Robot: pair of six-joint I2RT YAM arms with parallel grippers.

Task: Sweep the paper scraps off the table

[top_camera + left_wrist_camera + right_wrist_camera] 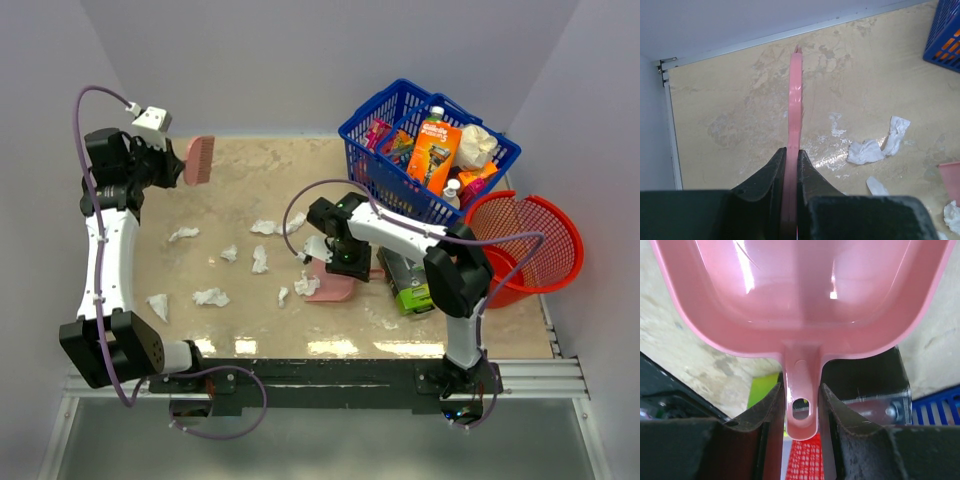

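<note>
Black fingers of the right gripper (801,397) are pinching the slim handle of a glossy pink plastic dustpan (800,300). Only the right wrist view is showing this grip. From above, the arm is covering the handle, and the pan is sitting near the middle of the mottled beige table (250,180) with one scrap lying at its 9 o'clock lip. Edge-on in the left wrist view, the left gripper (791,155) is clamping a pink plastic brush (795,95); overhead, it is hanging by the table's 11 o'clock corner. Small crumpled white paper scraps (260,258) are lying scattered on the table from 9 o'clock to the centre. At 1 o'clock a blue plastic basket (365,150) is holding an orange razor pack (435,150) and a whitish crinkled bag (478,145). Just beside it at 3 o'clock, a red mesh basket (560,250) is standing, with a green box (408,285) lying near the right arm
</note>
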